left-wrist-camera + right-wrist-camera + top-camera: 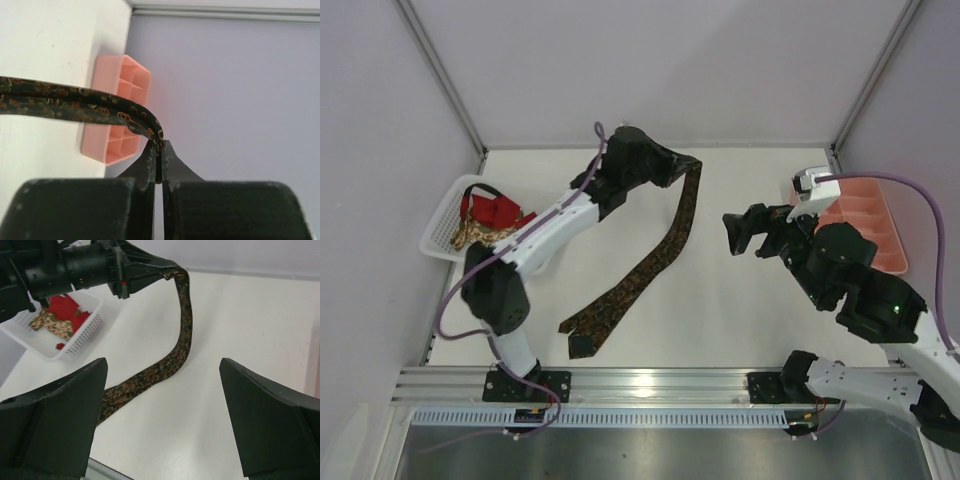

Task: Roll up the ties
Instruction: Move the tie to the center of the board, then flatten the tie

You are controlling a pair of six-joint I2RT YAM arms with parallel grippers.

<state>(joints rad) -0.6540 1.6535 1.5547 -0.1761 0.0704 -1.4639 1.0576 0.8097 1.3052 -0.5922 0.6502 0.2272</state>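
A dark brown tie (650, 265) with a reddish-gold pattern lies diagonally on the white table, wide pointed end near the front. My left gripper (688, 165) is shut on its narrow end and holds that end up at the back; it pinches the fabric in the left wrist view (159, 145). The tie also shows in the right wrist view (165, 365). My right gripper (732, 232) is open and empty, to the right of the tie; its fingers (60, 410) stand wide apart. A red tie (492, 210) and a beige floral tie (478, 234) lie in the white basket.
A white mesh basket (438, 225) stands at the left edge. A pink compartment tray (865, 225) stands at the right edge, also in the left wrist view (120, 107). Walls enclose the table on three sides.
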